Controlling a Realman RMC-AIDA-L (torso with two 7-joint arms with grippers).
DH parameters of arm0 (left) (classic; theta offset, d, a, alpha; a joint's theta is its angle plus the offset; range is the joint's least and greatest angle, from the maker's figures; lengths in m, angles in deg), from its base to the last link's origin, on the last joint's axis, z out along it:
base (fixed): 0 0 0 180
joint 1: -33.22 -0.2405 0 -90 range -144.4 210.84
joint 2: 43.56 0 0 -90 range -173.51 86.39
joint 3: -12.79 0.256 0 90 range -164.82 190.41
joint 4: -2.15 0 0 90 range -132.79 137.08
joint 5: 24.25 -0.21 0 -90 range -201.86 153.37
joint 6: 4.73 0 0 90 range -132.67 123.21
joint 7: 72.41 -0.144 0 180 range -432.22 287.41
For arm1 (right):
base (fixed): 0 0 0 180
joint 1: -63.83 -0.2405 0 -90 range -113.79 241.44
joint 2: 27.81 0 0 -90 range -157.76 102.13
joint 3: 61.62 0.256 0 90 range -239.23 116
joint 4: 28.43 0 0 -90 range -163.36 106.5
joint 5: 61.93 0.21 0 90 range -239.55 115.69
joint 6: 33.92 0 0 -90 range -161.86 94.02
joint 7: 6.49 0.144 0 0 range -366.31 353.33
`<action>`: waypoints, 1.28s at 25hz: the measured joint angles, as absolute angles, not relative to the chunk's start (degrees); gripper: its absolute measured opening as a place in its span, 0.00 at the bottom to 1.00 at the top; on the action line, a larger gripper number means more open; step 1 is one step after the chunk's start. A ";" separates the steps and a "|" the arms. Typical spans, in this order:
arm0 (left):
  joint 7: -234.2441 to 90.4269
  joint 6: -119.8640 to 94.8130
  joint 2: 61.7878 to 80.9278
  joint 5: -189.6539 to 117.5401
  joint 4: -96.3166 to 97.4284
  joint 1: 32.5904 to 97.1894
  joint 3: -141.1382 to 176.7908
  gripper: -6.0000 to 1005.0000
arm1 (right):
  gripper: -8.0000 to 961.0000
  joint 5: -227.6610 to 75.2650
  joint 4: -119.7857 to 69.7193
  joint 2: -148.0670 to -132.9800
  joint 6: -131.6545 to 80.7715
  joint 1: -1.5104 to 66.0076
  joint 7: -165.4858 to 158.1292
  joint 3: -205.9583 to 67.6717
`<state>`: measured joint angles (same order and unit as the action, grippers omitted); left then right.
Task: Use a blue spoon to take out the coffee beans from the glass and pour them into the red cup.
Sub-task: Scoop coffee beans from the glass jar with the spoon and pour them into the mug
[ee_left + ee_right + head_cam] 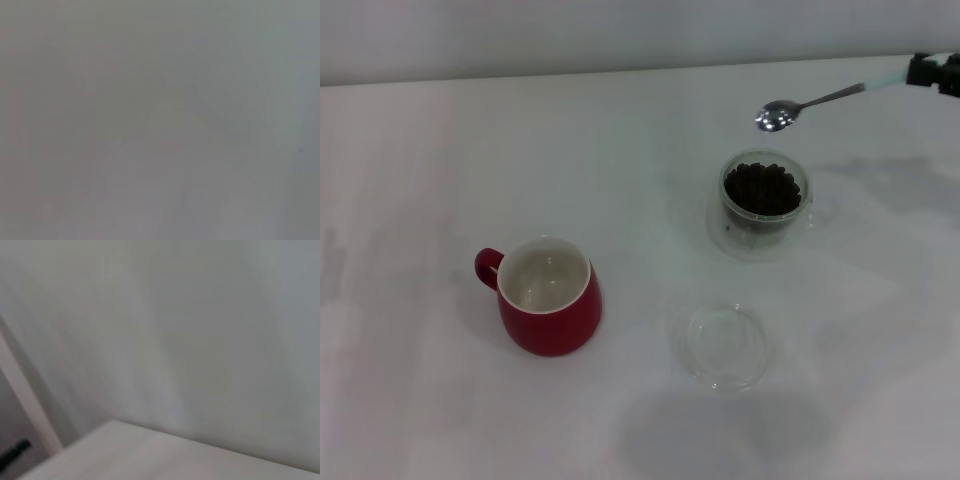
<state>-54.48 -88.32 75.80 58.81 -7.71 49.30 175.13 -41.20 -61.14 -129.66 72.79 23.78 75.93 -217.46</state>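
Landmark: the glass, a clear double-walled mug standing upright on the white table.

Coffee beans: dark heap inside the glass, filling it close to the rim.

Blue spoon: held in the air above and just behind the glass, toward the robot's right. Its shiny metal bowl hangs over the far side of the glass rim, not touching it; no beans are visible in the bowl. The pale blue handle runs away from the glass to the right edge of the head view.

Right gripper: dark, only partly in the head view, well to the right of the glass and higher than it. It pinches the end of the spoon handle.

Red cup: upright, well to the left of the glass and nearer the robot, white inside, handle turned away from the glass.

Shallow clear dish: near the glass, on its near side, apart from it.

Left gripper: not visible in any view. Both wrist views show mostly blurred pale surfaces.
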 joint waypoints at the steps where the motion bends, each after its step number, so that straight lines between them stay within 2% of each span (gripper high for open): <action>1: -54.47 -88.32 75.80 58.81 -7.69 49.39 175.18 0.73 | 0.16 -38.98 -64.20 -130.64 73.18 23.55 77.04 -220.16; 3: -54.48 -88.32 75.80 58.80 -7.69 49.57 175.27 0.73 | 0.16 -36.23 -71.32 -133.17 74.02 22.54 79.12 -223.48; 4: -54.48 -88.32 75.80 58.80 -7.72 49.63 175.32 0.73 | 0.16 -36.05 -76.34 -134.91 75.07 21.57 79.85 -224.05; 5: -54.48 -88.32 75.80 58.80 -7.77 49.71 175.37 0.73 | 0.16 -36.50 -78.77 -135.78 75.87 20.98 79.96 -224.01; 13: -54.47 -88.32 75.88 58.75 -7.87 50.23 175.21 0.73 | 0.16 -43.56 -84.89 -137.85 79.08 17.40 79.81 -223.83; 16: -54.47 -88.30 75.93 58.80 -7.88 50.29 175.18 0.73 | 0.16 -44.69 -86.61 -139.24 79.02 16.43 79.32 -223.77; 23: -54.48 -88.24 75.98 58.89 -7.88 50.47 175.13 0.73 | 0.16 -46.95 -87.55 -141.31 75.56 15.39 77.40 -223.67; 32: -54.48 -87.94 75.98 58.86 -7.87 50.45 175.13 0.73 | 0.16 -48.29 -86.74 -142.15 72.39 15.65 75.89 -223.60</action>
